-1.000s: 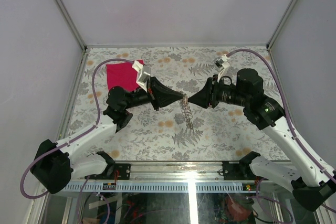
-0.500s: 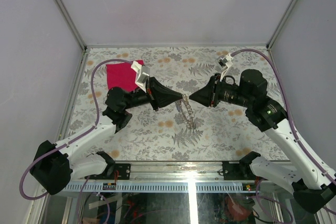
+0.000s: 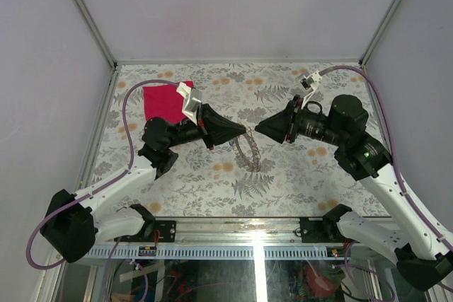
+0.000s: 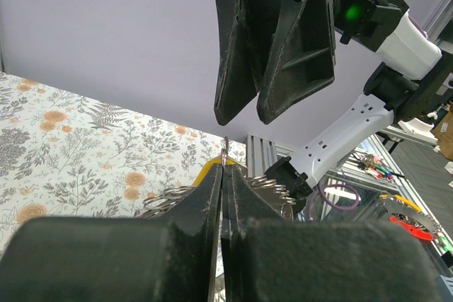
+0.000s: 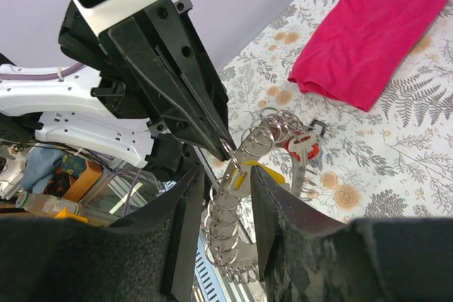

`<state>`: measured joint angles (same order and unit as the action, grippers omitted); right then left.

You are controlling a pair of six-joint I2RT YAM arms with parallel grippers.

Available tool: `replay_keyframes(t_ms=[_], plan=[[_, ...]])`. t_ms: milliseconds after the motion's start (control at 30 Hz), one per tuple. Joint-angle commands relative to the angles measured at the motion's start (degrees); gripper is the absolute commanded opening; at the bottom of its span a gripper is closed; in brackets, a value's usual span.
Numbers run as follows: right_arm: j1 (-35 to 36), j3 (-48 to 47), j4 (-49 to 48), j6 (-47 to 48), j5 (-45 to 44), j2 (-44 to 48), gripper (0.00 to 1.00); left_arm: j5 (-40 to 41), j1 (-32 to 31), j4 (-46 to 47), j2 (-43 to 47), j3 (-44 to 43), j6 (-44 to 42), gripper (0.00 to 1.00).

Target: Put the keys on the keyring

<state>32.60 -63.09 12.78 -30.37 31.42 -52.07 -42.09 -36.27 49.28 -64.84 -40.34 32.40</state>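
Note:
My left gripper is shut on a thin silvery keyring and holds it above the table. A curved string of several linked silvery rings hangs from it. A key with a yellow head and a key with a red head hang among the rings. The bunch also shows in the top view. My right gripper faces the left one tip to tip. It is open, with its fingertips just short of the hanging rings and not touching them. A small blue piece shows among the rings.
A pink-red cloth lies on the flower-print table at the back left, behind my left arm. Purple cables loop over both arms. The metal rail runs along the near edge.
My right gripper has risen a little near the left gripper's tip. The hanging rings have swung from a straight line into a curve.

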Motion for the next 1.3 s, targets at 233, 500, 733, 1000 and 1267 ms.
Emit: replay_keyframes(t_ms=[233, 500, 733, 1000, 1267], plan=[[-0.3, 0.4, -6.2, -2.0, 3.7, -1.9, 0.38, 0.3, 0.1, 4.5, 1.5, -0.3, -0.1, 0.00], [-0.2, 1.3, -6.9, -2.6, 5.2, -2.9, 0.37, 0.1, 0.1, 4.4, 1.4, -0.4, -0.1, 0.00], [-0.3, 1.6, -7.3, -3.0, 5.7, -3.2, 0.27, 0.2, 0.1, 4.1, 1.5, -0.5, -0.2, 0.00], [-0.2, 0.6, -5.7, -2.3, 4.3, -2.4, 0.01, 0.3, 0.1, 3.9, 1.6, -0.6, -0.4, 0.00], [-0.3, -0.6, -2.0, -0.6, 4.4, -2.5, 0.00, 0.4, 0.1, 3.6, 1.6, -0.7, -0.6, 0.00]])
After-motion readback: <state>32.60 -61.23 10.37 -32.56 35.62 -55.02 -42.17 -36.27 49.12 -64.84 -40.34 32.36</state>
